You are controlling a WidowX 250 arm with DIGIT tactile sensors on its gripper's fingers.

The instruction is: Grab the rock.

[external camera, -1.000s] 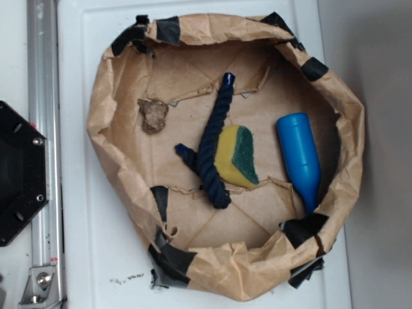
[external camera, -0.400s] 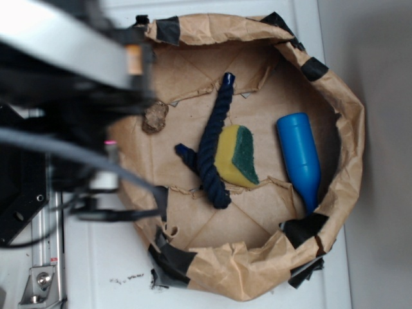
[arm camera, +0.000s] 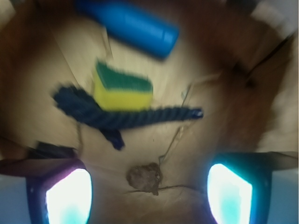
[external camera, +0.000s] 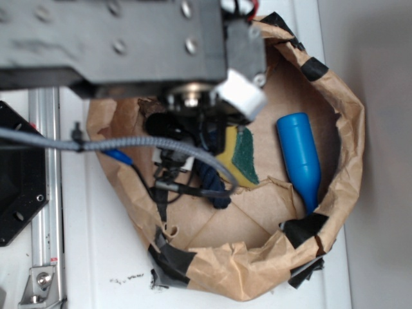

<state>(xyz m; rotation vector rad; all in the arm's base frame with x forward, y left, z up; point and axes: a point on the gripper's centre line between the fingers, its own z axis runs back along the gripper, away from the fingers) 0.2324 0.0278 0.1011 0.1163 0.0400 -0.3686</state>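
Note:
In the wrist view the rock (arm camera: 145, 178), a small lumpy brown stone, lies on the brown paper floor between my two glowing fingers. My gripper (arm camera: 148, 196) is open, with one finger on each side of the rock and wide gaps to both. Nothing is held. The view is blurred. In the exterior view the robot arm (external camera: 129, 45) covers the upper left of the paper basin and hides the fingers and most of the rock.
A yellow-and-green sponge (arm camera: 122, 88) (external camera: 239, 154) lies against a dark blue rope (arm camera: 121, 116) (external camera: 212, 187) beyond the rock. A blue bottle (arm camera: 128, 25) (external camera: 299, 158) lies farther off. The crumpled paper wall (external camera: 347, 129) rings everything.
The arm has swung in from the left over the basin and now covers most of the rock's spot in the exterior view. The objects have not moved.

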